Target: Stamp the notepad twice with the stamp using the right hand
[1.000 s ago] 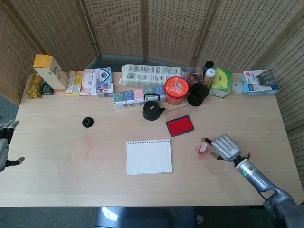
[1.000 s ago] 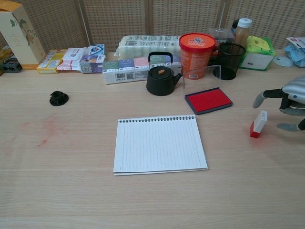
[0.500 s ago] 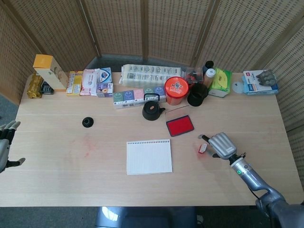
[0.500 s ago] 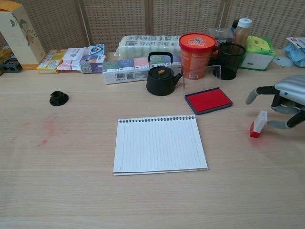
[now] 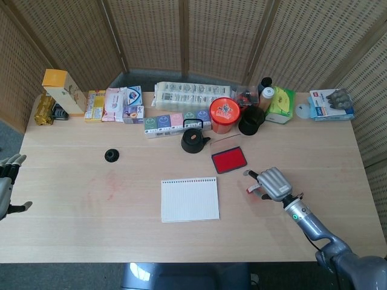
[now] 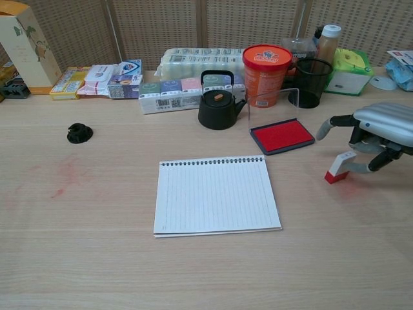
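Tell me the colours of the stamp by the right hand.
The stamp is white with a red base, clearest in the chest view.

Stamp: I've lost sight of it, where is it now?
In the chest view the stamp is far right, tilted in the right hand, right of the ink pad.

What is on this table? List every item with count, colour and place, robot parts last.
notepad: 1, white, spiral-bound, table centre, page blank.
stamp: 1, red and white, tilted, right of the notepad, pinched by the right hand.
ink pad: 1, red, lid open, behind the notepad's right corner.
teapot: 1, black, left of the ink pad.
tub: 1, orange with red lid, back row.
mesh cup: 1, black, right of the tub.
small black knob: 1, left side.
boxes and packets: several, mixed colours, along the back edge.
left hand: at the table's left edge, holds nothing.
right hand: silver, holds the stamp.
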Action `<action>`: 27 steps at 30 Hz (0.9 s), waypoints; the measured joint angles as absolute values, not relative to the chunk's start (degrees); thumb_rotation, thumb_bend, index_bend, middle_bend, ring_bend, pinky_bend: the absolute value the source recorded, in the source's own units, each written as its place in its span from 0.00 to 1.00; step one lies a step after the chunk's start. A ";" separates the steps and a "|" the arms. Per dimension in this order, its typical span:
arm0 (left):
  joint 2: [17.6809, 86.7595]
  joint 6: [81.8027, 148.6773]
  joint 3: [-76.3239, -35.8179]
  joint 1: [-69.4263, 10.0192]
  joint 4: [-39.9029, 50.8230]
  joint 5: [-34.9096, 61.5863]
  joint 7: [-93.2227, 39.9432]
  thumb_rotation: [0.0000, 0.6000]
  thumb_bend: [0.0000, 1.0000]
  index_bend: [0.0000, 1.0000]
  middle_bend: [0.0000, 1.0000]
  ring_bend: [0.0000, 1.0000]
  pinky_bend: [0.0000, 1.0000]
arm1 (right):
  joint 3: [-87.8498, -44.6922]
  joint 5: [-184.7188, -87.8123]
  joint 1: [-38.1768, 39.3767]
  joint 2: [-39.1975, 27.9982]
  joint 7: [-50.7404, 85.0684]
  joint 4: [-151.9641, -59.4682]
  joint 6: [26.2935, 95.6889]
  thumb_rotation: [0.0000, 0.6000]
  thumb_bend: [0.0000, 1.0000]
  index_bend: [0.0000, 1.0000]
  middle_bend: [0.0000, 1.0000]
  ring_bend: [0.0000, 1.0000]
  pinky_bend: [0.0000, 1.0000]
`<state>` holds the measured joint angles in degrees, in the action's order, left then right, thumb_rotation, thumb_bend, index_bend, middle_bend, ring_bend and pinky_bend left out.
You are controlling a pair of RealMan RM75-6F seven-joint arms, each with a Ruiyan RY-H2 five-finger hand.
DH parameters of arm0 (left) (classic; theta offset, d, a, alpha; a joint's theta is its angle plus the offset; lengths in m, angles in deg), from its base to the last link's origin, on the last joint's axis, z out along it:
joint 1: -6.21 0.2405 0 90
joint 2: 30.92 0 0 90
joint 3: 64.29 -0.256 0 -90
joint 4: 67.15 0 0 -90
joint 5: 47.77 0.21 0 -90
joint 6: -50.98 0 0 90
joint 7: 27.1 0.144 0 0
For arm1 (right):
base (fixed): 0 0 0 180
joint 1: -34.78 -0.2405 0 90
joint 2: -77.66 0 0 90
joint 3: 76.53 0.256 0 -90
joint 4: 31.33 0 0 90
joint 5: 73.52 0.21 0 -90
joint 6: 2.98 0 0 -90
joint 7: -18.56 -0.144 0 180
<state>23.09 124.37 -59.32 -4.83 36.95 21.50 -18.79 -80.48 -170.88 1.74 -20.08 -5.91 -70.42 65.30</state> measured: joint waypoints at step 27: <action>22.60 124.37 -59.58 -4.71 37.12 21.74 -19.70 1.00 0.00 0.00 0.00 0.04 0.11 | -80.67 -168.73 0.89 -17.55 -8.84 -75.40 61.39 1.00 0.40 0.41 0.93 1.00 1.00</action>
